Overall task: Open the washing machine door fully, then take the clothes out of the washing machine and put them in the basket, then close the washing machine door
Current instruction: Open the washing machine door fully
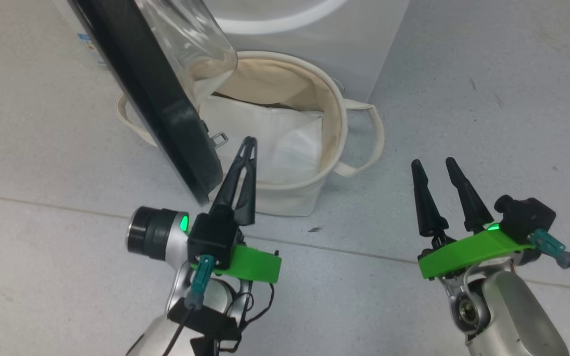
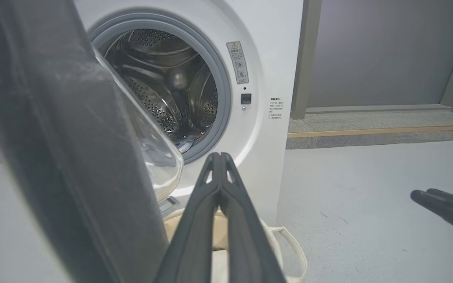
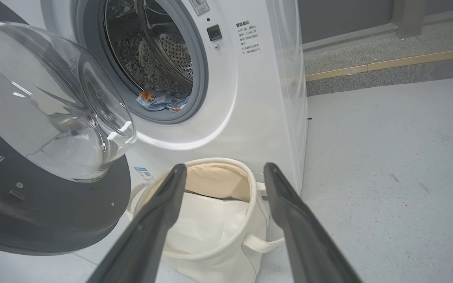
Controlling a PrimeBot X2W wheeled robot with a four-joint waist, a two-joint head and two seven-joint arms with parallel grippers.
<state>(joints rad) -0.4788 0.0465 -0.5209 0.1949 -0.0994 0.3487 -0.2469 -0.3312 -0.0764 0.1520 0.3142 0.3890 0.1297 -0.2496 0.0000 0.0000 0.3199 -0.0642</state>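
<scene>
Plainly, one washing machine door (image 1: 156,104) stands open, its glossy black rim wide, its clear glass bowl bulging above the one off-white basket (image 1: 290,198), which sits close before the white washing machine (image 3: 250,98) with two loop handles. One light blue piece of the clothes (image 3: 159,103), printed orange-brown, lies at the drum's grey gasket (image 3: 202,78). The left gripper (image 1: 250,143) is pinched closed, empty, beside the door; the right gripper (image 1: 433,163) is spread, empty.

The washing machine door (image 1: 166,113) has a glossy black rim and a clear, smooth glass bowl (image 3: 45,106). The washing machine (image 3: 250,98) body is shiny white, its drum (image 2: 159,106) polished perforated metal. The basket (image 3: 218,251) is off-white woven cloth; the floor (image 3: 387,177) matt grey, speckled
</scene>
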